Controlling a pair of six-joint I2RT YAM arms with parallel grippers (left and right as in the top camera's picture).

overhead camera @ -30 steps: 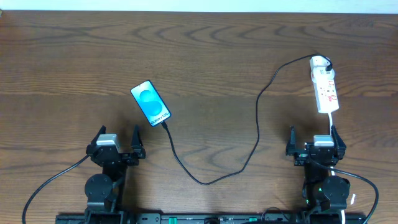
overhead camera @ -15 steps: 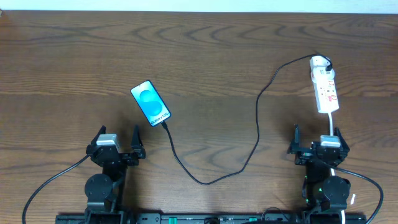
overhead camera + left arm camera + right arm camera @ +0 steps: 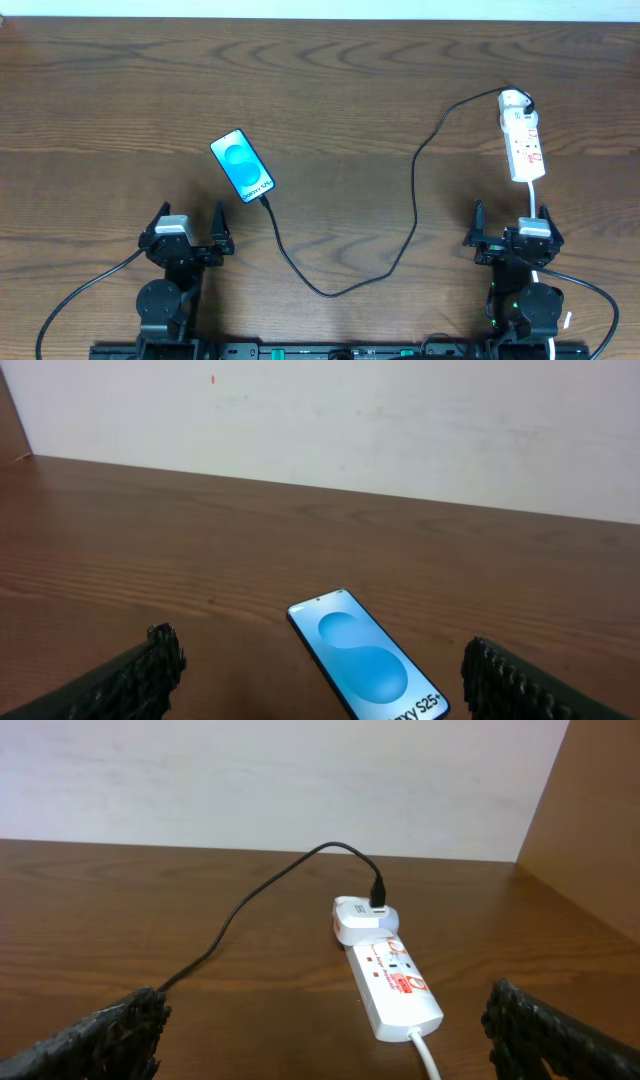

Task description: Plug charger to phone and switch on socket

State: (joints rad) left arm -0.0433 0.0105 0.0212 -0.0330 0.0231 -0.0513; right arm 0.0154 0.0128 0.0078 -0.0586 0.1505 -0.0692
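Left gripper is raised at the near edge of the brown wooden table, jaws spread wide, nothing between them. In the left wrist view its black ribbed pads frame the shot. Just ahead of them, angled across the wood, lies the flat black-edged phone with its bright blue screen and black lettering. It is near but apart from both fingers.

From overhead the phone lies diagonally, ahead and a touch to the right of that gripper. The thin black charger cable meets its near short edge. Whether the tip is seated, I cannot tell.

That cable loops down toward the near edge between the two arms. Then it climbs to a white adapter at the far end of the narrow white power strip with red markings.

Right gripper also stands wide and holds nothing. In its wrist view the power strip lies ahead, apart from the pads. Its thick white cord runs back toward the jaws, and the charger cable sweeps off left. The switch position is too small to read.
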